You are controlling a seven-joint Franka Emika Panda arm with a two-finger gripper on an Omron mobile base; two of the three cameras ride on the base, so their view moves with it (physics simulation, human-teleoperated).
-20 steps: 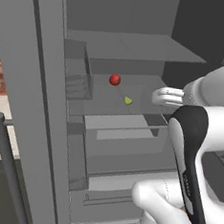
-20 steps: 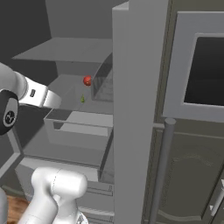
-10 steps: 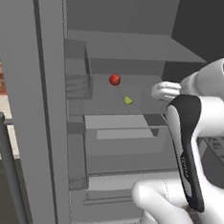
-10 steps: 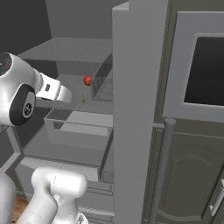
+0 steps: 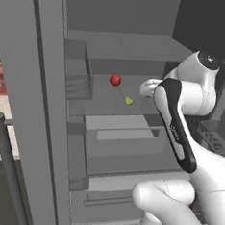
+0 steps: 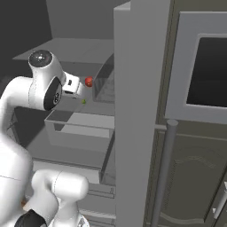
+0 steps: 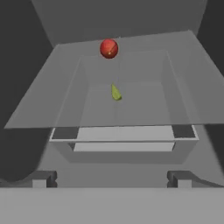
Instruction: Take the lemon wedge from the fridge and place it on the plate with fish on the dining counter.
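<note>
Though end-on elsewhere, lemon wedge (image 7: 115, 93) edge-up.

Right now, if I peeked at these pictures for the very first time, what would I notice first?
Probably the small red round fruit, the brightest thing on the grey shelf inside the open fridge. Just in front of it, a little apart, lies the tiny yellow-green lemon wedge. The big white arm reaches in toward them, and its hand is open, short of the wedge and touching neither.
</note>
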